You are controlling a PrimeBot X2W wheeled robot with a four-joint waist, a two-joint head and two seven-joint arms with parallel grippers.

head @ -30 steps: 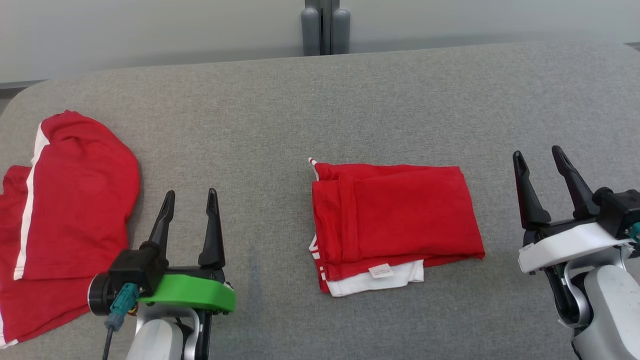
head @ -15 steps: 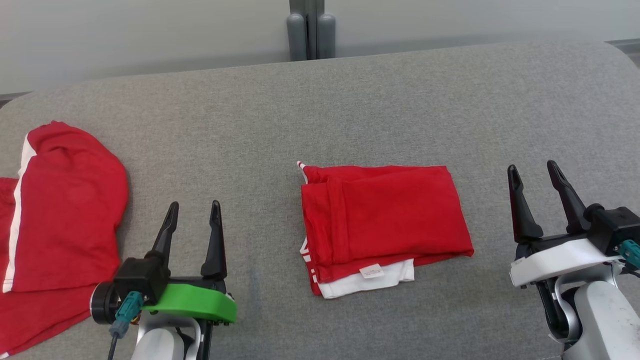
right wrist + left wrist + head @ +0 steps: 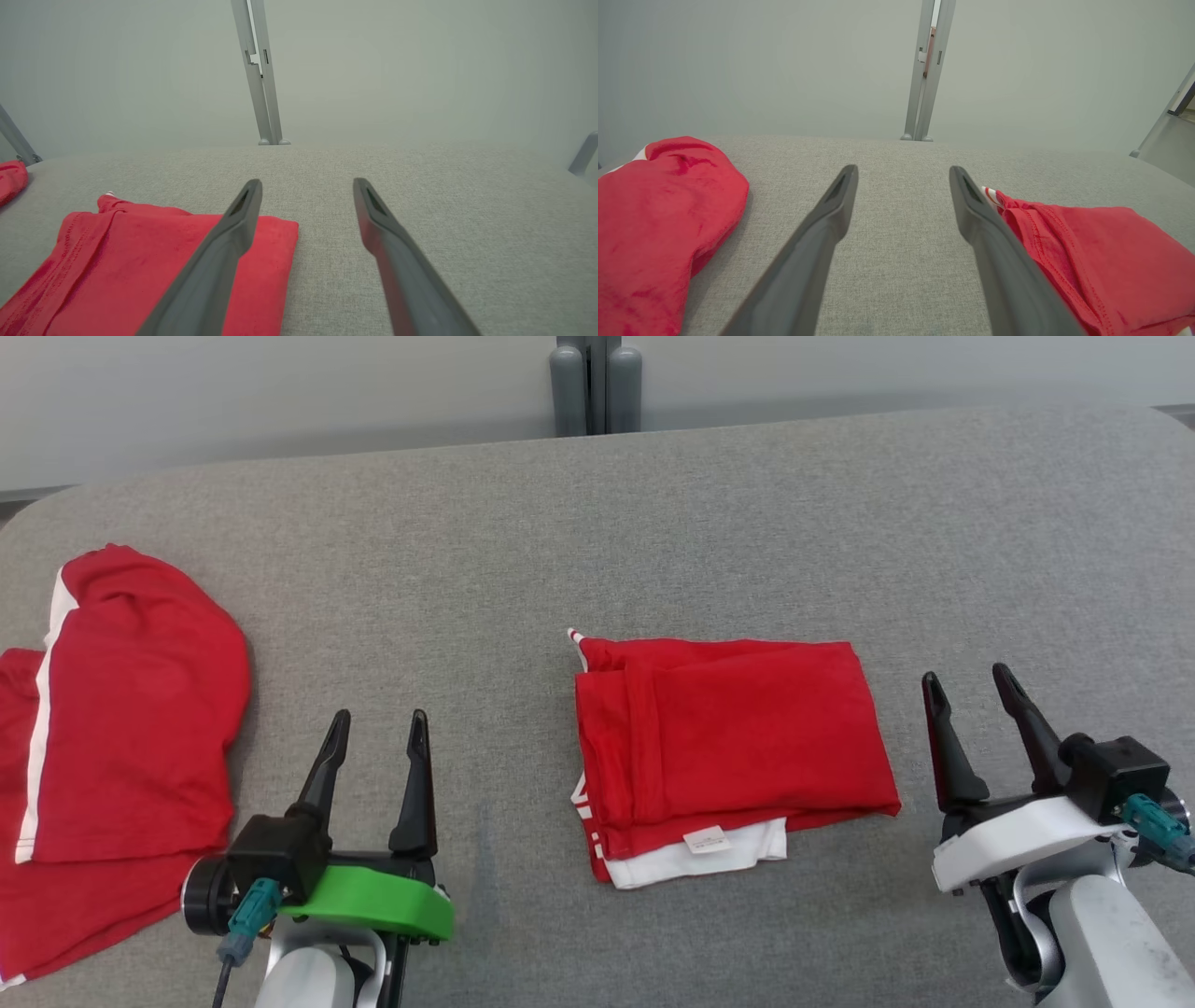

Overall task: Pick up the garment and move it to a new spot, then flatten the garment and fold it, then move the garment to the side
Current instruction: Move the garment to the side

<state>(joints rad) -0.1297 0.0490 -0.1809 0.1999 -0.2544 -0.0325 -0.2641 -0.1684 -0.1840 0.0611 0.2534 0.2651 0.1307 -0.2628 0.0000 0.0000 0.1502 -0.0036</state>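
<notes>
A red garment (image 3: 738, 737) lies folded into a rectangle at the middle of the grey table (image 3: 653, 523), with a white layer and a small label showing at its near edge. My left gripper (image 3: 380, 717) is open and empty, left of the garment and apart from it. My right gripper (image 3: 964, 674) is open and empty just off the garment's right edge. In the left wrist view the left gripper (image 3: 903, 169) points over bare table, the garment (image 3: 1101, 252) to its right. In the right wrist view the right gripper (image 3: 307, 182) has the garment (image 3: 154, 261) at its left.
A second red garment with a white stripe (image 3: 131, 709) lies loosely folded at the table's left edge, also seen as that second garment (image 3: 658, 219). A grey post (image 3: 597, 383) stands behind the table's far edge. Bare grey cloth surrounds the folded garment.
The head camera swayed slightly. The open right gripper drew back toward me and a little leftward, nearer the garment's right edge. The garments lie as before.
</notes>
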